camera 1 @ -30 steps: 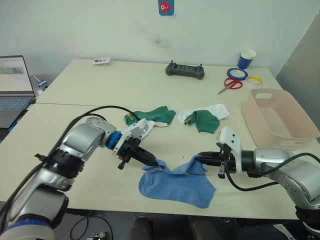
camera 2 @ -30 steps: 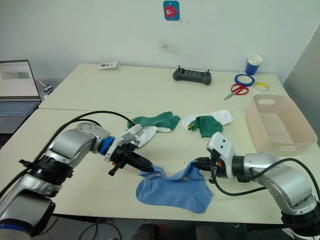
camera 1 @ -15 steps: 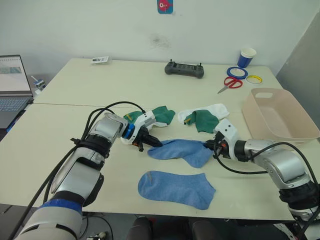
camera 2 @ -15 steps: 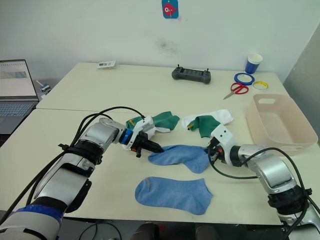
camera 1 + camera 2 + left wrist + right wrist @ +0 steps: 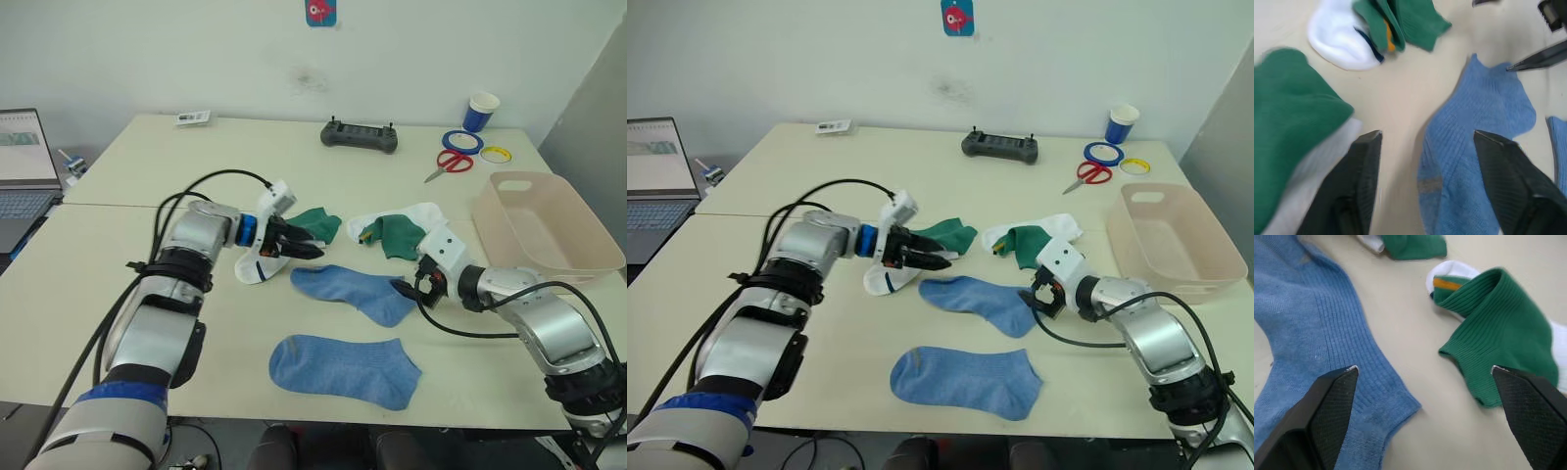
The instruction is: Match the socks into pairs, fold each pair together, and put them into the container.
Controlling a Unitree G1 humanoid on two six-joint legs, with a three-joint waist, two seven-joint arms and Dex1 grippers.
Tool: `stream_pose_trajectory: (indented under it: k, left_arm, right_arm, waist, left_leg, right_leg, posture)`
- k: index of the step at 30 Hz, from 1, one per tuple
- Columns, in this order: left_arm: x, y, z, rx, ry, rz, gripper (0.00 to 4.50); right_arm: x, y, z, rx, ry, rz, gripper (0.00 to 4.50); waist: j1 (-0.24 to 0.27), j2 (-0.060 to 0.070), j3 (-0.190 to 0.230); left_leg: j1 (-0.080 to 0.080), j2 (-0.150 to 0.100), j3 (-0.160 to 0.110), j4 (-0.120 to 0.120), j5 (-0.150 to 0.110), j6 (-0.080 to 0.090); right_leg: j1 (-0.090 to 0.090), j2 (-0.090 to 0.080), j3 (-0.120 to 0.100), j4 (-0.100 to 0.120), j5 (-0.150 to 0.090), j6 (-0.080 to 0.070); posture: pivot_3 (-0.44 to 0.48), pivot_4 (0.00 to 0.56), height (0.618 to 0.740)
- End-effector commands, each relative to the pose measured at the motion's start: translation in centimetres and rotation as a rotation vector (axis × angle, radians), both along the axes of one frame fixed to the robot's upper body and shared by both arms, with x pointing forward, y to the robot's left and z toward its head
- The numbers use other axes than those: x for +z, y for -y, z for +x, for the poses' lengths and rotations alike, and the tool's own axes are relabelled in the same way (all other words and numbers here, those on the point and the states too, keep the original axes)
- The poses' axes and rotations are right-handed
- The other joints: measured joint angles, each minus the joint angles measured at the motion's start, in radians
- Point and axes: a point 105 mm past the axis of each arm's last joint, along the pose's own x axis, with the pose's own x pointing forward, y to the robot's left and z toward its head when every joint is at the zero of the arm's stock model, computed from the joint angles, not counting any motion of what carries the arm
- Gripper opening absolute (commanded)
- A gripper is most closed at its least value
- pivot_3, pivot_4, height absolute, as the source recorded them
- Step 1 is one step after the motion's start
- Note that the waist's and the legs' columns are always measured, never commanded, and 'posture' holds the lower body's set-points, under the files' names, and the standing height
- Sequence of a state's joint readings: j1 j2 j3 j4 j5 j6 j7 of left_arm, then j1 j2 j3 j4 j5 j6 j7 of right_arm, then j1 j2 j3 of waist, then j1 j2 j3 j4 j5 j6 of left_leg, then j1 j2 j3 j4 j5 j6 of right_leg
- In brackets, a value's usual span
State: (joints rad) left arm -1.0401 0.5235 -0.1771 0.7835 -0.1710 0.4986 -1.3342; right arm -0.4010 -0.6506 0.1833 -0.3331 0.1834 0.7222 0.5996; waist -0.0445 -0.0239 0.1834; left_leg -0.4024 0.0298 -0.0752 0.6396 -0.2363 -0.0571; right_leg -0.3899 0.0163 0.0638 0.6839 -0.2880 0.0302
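Lying flat near the table's (image 5: pixel 118 166) front edge are both light blue socks, the nearer blue sock (image 5: pixel 345 369) closest to that edge and the farther blue sock (image 5: pixel 355 292) just behind it. The left gripper (image 5: pixel 306 250) is hovering with fingers spread wide beside that farther sock's toe end, over a white sock (image 5: pixel 257 264) and a green sock (image 5: pixel 315 223) overlapping there. The right gripper (image 5: pixel 409 291) is sitting with fingers spread at the farther sock's cuff end, just in front of another green sock (image 5: pixel 400 235) lying over a white one (image 5: pixel 419 212). The container (image 5: pixel 545 225) is sitting by the table's right edge.
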Motion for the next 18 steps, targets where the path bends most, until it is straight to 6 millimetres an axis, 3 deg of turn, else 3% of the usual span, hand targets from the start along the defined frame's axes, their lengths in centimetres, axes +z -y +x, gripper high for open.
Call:
stream_pose_trajectory:
  k: [1, 4, 7, 10, 18]
  left_arm:
    - [1.2, -1.2, -0.6, 0.055, 0.085, -0.029, 4.40]
    - [0.3, -1.4, -1.7, 0.094, 0.094, -0.022, 4.40]
    - [-0.7, -0.2, -2.9, 0.105, 0.123, -0.049, 4.40]
    - [-1.5, 0.9, -3.2, 0.103, 0.205, -0.036, 4.40]
    - [-4.0, 1.1, -1.0, 0.187, 0.243, 0.026, 4.40]
  right_arm:
    - [3.3, -0.4, -0.9, 0.016, 0.148, 0.087, 4.50]
    - [4.2, -0.5, -3.0, 0.077, 0.164, 0.164, 4.50]
    - [3.7, -0.3, -5.6, 0.151, 0.138, 0.201, 4.50]
    - [3.2, 0.1, -6.7, 0.118, 0.114, 0.229, 4.50]
    - [0.7, -0.2, -8.2, 0.062, 0.025, 0.210, 4.50]
  waist:
    - [-0.003, 0.000, 0.000]
    - [-0.003, 0.000, 0.000]
    - [0.012, 0.000, 0.000]
    - [0.016, 0.000, 0.000]
    - [0.007, 0.000, 0.000]
  left_leg:
    - [0.000, 0.000, 0.000, 0.000, 0.000, 0.000]
    - [0.001, 0.000, -0.001, -0.001, 0.000, 0.000]
    - [0.000, 0.000, -0.002, 0.000, 0.000, 0.000]
    - [0.001, 0.000, -0.001, 0.001, 0.000, 0.000]
    - [0.004, -0.001, 0.001, 0.002, 0.000, 0.000]
  right_leg:
    - [0.000, 0.000, 0.000, 0.000, 0.000, 0.000]
    - [0.001, -0.001, 0.000, 0.001, 0.000, -0.001]
    - [0.001, -0.002, -0.001, 0.000, 0.001, -0.002]
    - [0.002, -0.002, -0.001, 0.000, 0.000, 0.001]
    - [0.004, -0.001, 0.003, 0.000, 0.001, 0.003]
  posture:
    - [0.000, 0.150, 0.740]
    - [0.000, 0.150, 0.740]
    - [0.000, 0.150, 0.740]
    - [0.000, 0.150, 0.740]
    - [0.000, 0.150, 0.740]
